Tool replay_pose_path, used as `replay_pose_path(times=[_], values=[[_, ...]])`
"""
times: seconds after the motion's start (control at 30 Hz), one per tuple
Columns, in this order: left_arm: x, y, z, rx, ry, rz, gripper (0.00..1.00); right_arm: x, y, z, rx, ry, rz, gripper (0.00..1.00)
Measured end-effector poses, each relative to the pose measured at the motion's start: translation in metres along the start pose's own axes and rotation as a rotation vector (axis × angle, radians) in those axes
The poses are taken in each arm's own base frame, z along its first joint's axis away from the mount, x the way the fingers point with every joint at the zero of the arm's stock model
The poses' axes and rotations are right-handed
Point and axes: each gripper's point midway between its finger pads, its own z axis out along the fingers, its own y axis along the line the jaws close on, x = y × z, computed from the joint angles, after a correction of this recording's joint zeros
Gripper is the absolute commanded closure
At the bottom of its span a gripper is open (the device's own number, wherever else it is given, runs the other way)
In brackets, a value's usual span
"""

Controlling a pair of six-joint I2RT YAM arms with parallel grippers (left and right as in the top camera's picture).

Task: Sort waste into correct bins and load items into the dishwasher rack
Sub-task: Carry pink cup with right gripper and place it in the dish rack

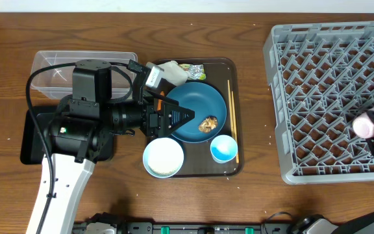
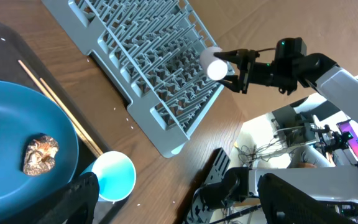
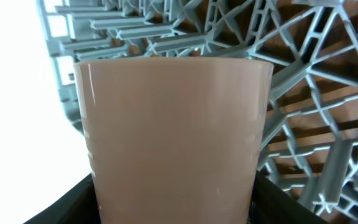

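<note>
One pink cup (image 1: 369,123) hangs in right pincer (image 2: 230,67) above rack (image 1: 317,78).

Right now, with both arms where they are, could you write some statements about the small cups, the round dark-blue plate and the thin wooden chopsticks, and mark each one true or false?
1. The right gripper holds the small pink cup over the grey lattice rack. True.
2. The small light-blue cup is in the rack. False: it stands on the dark brown serving tray, beside the white bowl.
3. A brown food lump lies on the round dark-blue plate. True.
4. The thin wooden chopsticks lie in a clear tub. False: they lie on the brown tray, along the plate's rack-facing side.
5. The left gripper grips the bowl. False: it is open over the plate.
</note>
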Motion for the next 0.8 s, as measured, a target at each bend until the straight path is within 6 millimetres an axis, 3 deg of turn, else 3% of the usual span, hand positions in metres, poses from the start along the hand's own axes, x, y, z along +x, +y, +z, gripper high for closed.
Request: replay_pose_path(times=[0.53,0.8], values=[[-0.001,0.003,0.000,-0.018,-0.003,0.003,0.17,0.005,0.014,-0.007,-0.109,0.078,0.296,0.41],[-0.001,0.003,0.000,-0.019,-0.003,0.003,0.17,0.009,0.008,0.017,-0.116,0.227,0.456,0.42]])
